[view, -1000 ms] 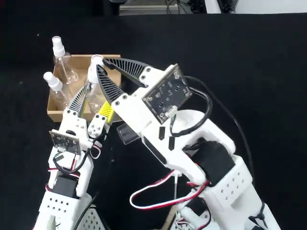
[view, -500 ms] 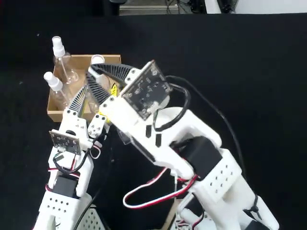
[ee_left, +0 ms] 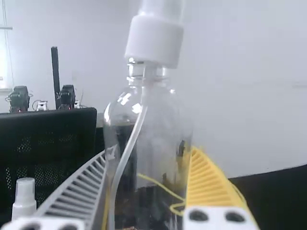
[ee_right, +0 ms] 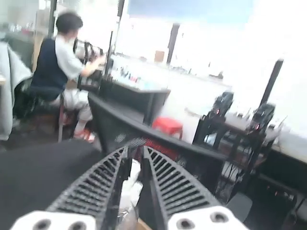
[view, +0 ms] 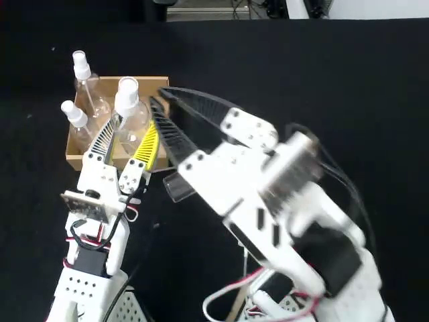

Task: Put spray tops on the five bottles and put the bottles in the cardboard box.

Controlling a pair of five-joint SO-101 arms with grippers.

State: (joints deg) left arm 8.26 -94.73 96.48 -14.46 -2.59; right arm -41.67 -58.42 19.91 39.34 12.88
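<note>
Nearest the bases, the left gripper [view: 136,124] is closed round the body of a bottle [ee_left: 153,124], with the grey finger on one side and the yellow on the other. That bottle stands upright, long axis vertical, over the table just in front of the box. Its spray top [ee_left: 154,33] sits on the neck with thread showing beneath, so it looks not quite screwed home. Just beside the top, on the right arm's side, the right gripper [view: 158,96] is empty, its black fingers a narrow gap apart. So the left arm alone has the bottle, and the box lies just beyond it. Farther off in the box stand two capped bottles [view: 76,122].
</note>
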